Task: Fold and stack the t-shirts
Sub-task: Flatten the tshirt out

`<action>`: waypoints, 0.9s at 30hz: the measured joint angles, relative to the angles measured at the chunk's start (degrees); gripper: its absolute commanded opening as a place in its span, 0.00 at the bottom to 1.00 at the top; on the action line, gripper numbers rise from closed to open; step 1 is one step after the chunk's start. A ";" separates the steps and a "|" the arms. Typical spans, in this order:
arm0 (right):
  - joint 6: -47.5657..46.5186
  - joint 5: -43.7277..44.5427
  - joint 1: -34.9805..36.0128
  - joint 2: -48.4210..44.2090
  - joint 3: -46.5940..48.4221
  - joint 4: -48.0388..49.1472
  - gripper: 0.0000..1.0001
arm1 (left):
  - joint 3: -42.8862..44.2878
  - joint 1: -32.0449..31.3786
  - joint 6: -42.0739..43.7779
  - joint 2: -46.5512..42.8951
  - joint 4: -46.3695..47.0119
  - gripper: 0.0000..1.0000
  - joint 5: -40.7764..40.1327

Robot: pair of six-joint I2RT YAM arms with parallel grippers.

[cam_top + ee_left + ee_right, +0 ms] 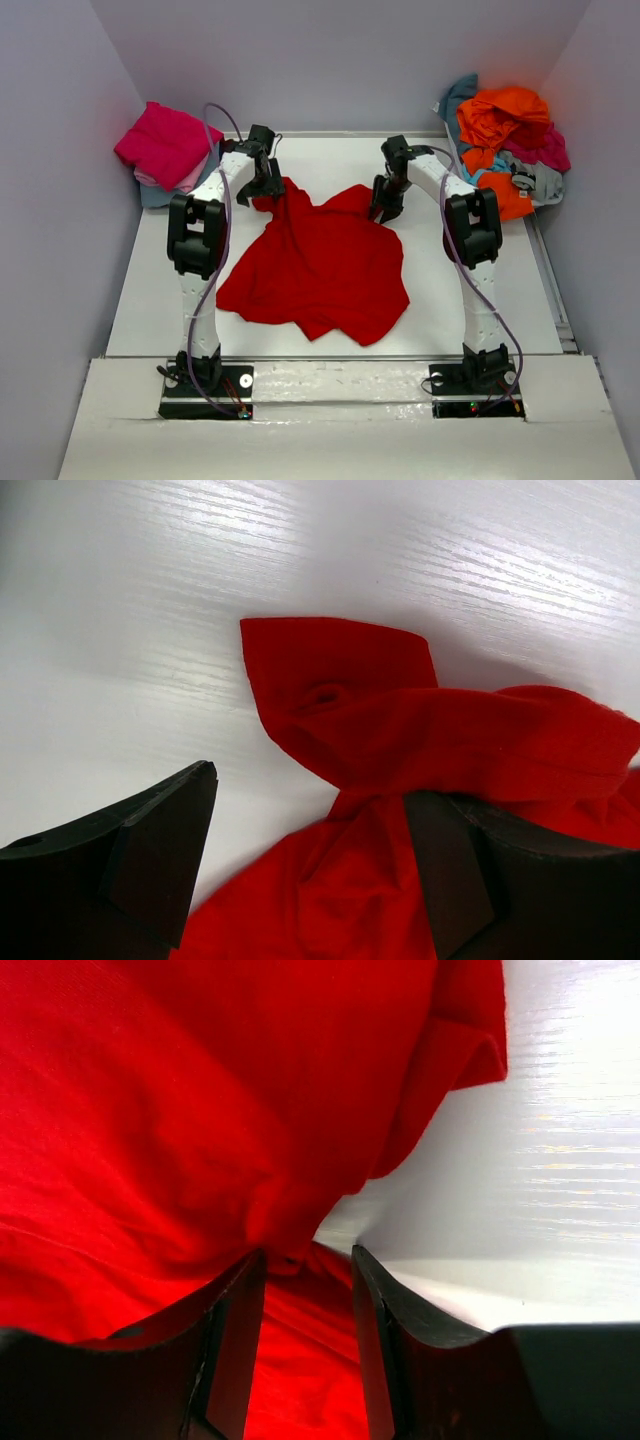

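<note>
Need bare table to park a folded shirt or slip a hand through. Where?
Free: table beyond the red t-shirt, between left gripper and right gripper; margin left of left arm; margin right of right arm. Crowded: far-left stack, far-right heap.

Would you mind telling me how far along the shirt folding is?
Done: a folded stack of magenta, pink and grey-blue shirts sits far left. In hand: the red shirt lies crumpled in the middle; the left gripper is open at one far corner, the right gripper straddles a fold at the other. Left: fold it, then the heap far right.
</note>
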 measured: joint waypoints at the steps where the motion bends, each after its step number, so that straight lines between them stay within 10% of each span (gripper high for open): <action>1: 0.02 -0.52 0.00 0.26 0.00 -0.02 0.43 | 0.02 0.00 0.00 0.00 -0.02 0.85 0.00; 10: -0.59 -0.57 0.00 0.26 0.07 0.02 0.07 | 0.02 0.00 0.00 0.02 -0.02 0.85 0.00; 20: -0.85 0.07 0.00 0.31 2.25 -0.50 0.07 | 0.02 0.00 0.07 0.02 -0.02 0.79 -0.33; 27: -1.31 2.45 0.00 0.28 8.48 -2.19 0.07 | 0.02 0.00 -0.20 0.02 0.24 0.27 -0.94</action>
